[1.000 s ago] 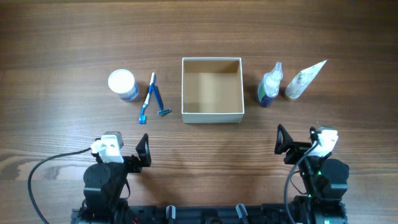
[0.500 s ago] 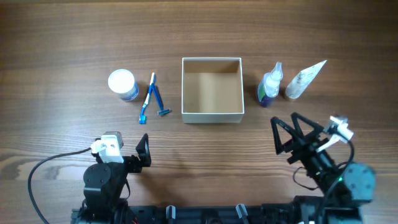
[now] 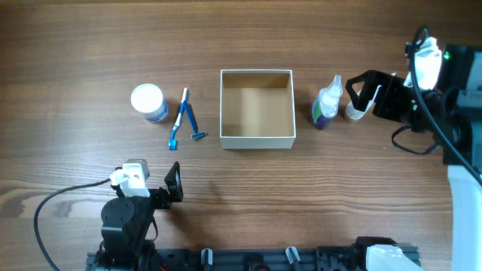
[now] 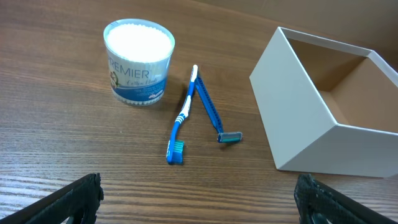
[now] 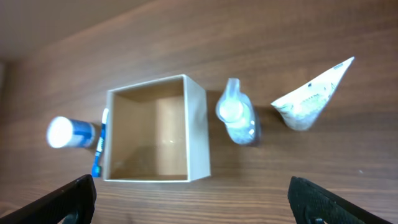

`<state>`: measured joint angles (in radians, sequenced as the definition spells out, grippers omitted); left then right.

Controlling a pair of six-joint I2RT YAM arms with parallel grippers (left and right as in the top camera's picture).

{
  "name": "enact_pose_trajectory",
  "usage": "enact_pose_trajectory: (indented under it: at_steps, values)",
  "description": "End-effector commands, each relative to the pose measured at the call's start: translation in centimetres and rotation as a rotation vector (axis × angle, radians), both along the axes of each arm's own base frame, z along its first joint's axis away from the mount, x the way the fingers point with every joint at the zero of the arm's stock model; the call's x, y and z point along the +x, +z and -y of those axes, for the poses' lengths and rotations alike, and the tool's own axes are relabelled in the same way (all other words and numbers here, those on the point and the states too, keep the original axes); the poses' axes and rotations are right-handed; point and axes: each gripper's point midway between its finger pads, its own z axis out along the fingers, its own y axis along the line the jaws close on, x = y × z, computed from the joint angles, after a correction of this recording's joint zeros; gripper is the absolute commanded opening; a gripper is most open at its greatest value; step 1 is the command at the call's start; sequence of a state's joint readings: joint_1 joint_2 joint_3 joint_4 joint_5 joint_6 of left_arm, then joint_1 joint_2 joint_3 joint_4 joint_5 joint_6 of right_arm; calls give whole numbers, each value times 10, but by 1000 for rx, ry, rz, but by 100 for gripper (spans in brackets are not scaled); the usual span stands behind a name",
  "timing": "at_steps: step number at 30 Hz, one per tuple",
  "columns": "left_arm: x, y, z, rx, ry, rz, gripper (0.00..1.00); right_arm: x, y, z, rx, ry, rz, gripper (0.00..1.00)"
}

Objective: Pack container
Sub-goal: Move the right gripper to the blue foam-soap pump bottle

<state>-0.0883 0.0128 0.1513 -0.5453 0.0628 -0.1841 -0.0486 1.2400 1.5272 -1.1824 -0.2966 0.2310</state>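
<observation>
The container [image 3: 256, 140], a square white-walled box with brown cardboard inside, stands open and empty at mid-table; it also shows in the left wrist view [image 4: 298, 124] and the right wrist view [image 5: 198, 134]. My right gripper [image 3: 367, 92] is open and raised, hovering over the white tube [image 3: 361, 104] and partly hiding it from above. The right wrist view shows its open jaws [image 5: 199, 205] high above the table. A spray bottle [image 3: 327, 102] stands right of the container. My left gripper [image 3: 154, 187] is open and empty near the front edge, with wide jaws [image 4: 199, 205].
Left of the container lie a blue toothbrush [image 3: 179, 119] and a blue razor [image 3: 193, 120], beside a small round white-lidded jar [image 3: 147, 102]. The right wrist view shows the bottle [image 5: 237, 118] and tube [image 5: 308, 99] from above.
My right arm has lifted from its place at the front right and swung to the far right, over the tube. The left arm and the objects have not moved.
</observation>
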Motion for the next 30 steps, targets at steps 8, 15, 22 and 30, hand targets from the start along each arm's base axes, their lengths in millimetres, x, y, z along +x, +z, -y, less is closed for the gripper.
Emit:
enact_pose_trajectory:
  at_steps: [8, 15, 22, 30]
  values:
    - [0, 1, 1, 8, -13, 13, 100, 28, -33, -30, -227, 111, -52, 100]
    - [0, 1, 1, 8, -13, 13, 100, 69, -124, -34, -283, 72, -291, 93]
    - [0, 1, 1, 8, -13, 13, 100, 83, -170, -25, -338, 7, -394, 90]
    - [0, 1, 1, 8, -13, 13, 100, 81, -200, -27, -329, 8, -430, 87]
